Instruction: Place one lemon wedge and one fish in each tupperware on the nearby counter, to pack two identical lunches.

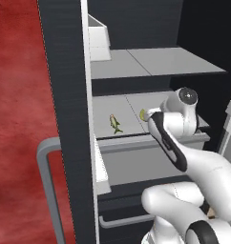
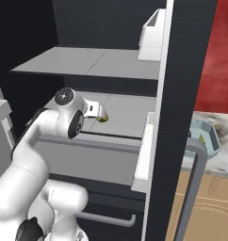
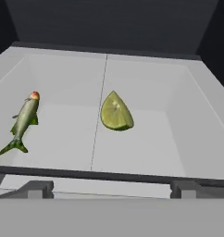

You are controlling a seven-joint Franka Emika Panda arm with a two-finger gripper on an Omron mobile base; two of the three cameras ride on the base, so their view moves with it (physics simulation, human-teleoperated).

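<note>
While jaws gape, glossy lemon wedge (image 3: 116,112) flanks slender fish (image 3: 23,121).

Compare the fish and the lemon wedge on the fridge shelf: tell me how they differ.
The fish is long, thin and olive-green with a red tip at its head; the lemon wedge is short, rounded and yellow-green. In the hand view the fish lies left of the shelf's seam, the wedge just right of it. Both lie on the same grey shelf, apart and ungripped.

Green-silver fish (image 3: 22,121), red snout; yellow-green lemon wedge (image 3: 115,112); grey shelf (image 3: 151,148); pale blue tupperware (image 2: 206,136).
</note>
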